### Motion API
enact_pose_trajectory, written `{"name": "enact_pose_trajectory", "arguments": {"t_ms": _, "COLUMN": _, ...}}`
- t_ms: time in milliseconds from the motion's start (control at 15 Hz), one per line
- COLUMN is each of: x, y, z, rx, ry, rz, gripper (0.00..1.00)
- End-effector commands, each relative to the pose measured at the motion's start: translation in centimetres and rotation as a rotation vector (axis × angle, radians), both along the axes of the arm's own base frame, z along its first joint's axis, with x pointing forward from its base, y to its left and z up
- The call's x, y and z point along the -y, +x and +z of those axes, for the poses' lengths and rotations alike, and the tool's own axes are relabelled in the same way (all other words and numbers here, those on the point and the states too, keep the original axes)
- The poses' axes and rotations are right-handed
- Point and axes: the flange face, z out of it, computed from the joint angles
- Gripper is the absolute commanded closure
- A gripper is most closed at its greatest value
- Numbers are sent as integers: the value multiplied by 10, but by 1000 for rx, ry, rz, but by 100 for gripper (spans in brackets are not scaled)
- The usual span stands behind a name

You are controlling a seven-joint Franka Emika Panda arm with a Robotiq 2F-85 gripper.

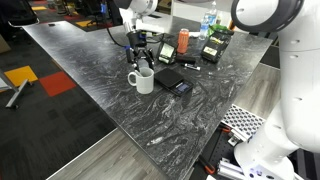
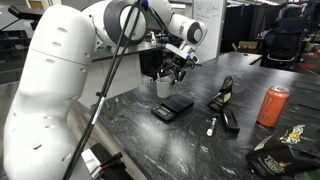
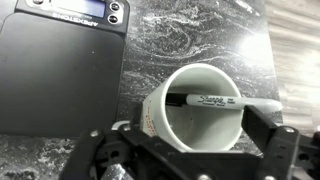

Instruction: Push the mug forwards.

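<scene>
Okay, we see the gripper (image 3: 190,160) in the wrist view with fingers (image 3: 100,152) spread wide apart, nothing clamped; it hangs right over the mug (image 3: 200,105); we cannot tell whether it touches the rim. The mug stands upright on the dark marbled table (image 1: 90,60); a black Sharpie marker (image 3: 212,101) lies inside it. A black flat device (image 1: 172,80) sits just beside the mug, to its right in an exterior view; an orange-red can (image 1: 183,40) stands farther back, well apart; a small white pen (image 2: 211,126) lies on the table near the device.
</scene>
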Motion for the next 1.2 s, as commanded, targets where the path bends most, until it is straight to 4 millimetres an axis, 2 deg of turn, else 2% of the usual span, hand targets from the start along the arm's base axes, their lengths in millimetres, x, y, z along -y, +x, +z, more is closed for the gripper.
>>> {"name": "enact_pose_trajectory", "arguments": {"t_ms": 0, "x": 5, "y": -3, "z": 5, "rx": -3, "ry": 57, "rz": 64, "gripper": 0}}
{"name": "enact_pose_trajectory", "arguments": {"t_ms": 267, "x": 11, "y": -2, "z": 13, "rx": 37, "ry": 65, "rz": 117, "gripper": 0}}
{"name": "enact_pose_trajectory", "arguments": {"t_ms": 867, "x": 31, "y": 13, "z": 90, "rx": 492, "ry": -98, "rz": 145, "gripper": 0}}
{"name": "enact_pose_trajectory", "arguments": {"t_ms": 1000, "x": 33, "y": 15, "z": 101, "rx": 583, "ry": -115, "rz": 132, "gripper": 0}}
{"name": "enact_pose_trajectory", "arguments": {"t_ms": 1133, "x": 29, "y": 17, "z": 101, "rx": 650, "ry": -104, "rz": 152, "gripper": 0}}
